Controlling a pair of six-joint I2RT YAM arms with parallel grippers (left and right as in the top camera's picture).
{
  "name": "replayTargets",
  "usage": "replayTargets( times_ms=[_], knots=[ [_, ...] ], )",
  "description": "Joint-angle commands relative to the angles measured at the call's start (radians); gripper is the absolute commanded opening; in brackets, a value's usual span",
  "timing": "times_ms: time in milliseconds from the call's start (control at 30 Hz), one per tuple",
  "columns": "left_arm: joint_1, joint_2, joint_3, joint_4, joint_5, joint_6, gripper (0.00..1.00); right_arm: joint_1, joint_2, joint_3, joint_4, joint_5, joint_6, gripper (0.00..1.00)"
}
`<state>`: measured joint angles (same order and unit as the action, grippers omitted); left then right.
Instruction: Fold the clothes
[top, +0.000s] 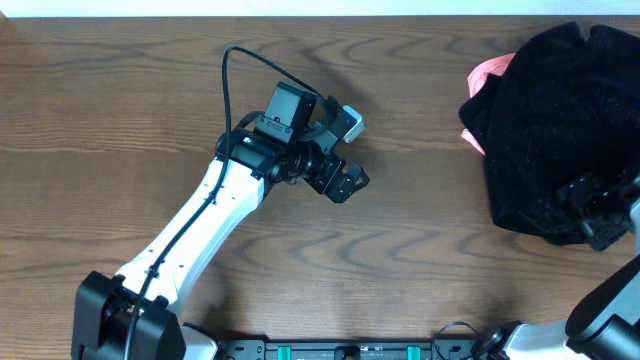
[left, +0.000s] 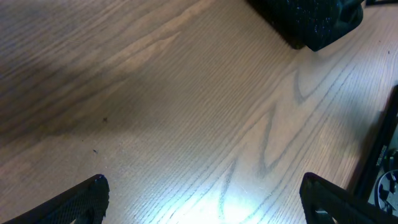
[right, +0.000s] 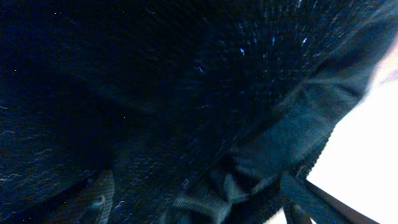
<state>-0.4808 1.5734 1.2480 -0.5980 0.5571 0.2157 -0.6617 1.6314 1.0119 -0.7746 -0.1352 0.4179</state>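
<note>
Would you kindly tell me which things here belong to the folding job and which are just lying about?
Job: black fuzzy garment; right gripper at its edge; left gripper over the table.
Lying about: pink cloth at its left edge.

A brown wood-grain table (top: 400, 270) fills the overhead view, edged by a pale strip (top: 300, 6) at 12 o'clock, with bright glare (left: 242, 202) at 6 o'clock in the left wrist view.

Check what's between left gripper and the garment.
Bare table, per overhead: nothing between the left gripper and the garment except pink cloth peeking out at the garment's edge.
</note>
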Motion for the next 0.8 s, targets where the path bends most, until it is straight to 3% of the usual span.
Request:
replayTargets(
  times_ms=[0,167,400,567,767],
  knots=[
    [-0.003,0.002,0.014,-0.006,0.0,-0.003,0.98,-0.006,-0.015,-0.09,0.098,0.002,0.042,0.83],
    [-0.003,0.002,0.014,-0.007,-0.021,-0.003,0.98,-0.005,-0.015,-0.2,0.34,-0.064,0.042,0.81],
    [-0.003,0.002,0.014,-0.007,-0.035,-0.003,0.98,-0.005,-0.017,-0.203,0.487,-0.191,0.037,0.76],
    [-0.003,0.002,0.014,-0.007,-0.035,-0.003,0.98,-0.005,-0.033,-0.151,0.46,-0.296,0.017,0.69],
    [-0.003,0.002,0.014,-0.007,-0.035,-0.003,0.98,-0.003,-0.136,-0.09,0.337,-0.295,-0.008,0.71]
  ],
)
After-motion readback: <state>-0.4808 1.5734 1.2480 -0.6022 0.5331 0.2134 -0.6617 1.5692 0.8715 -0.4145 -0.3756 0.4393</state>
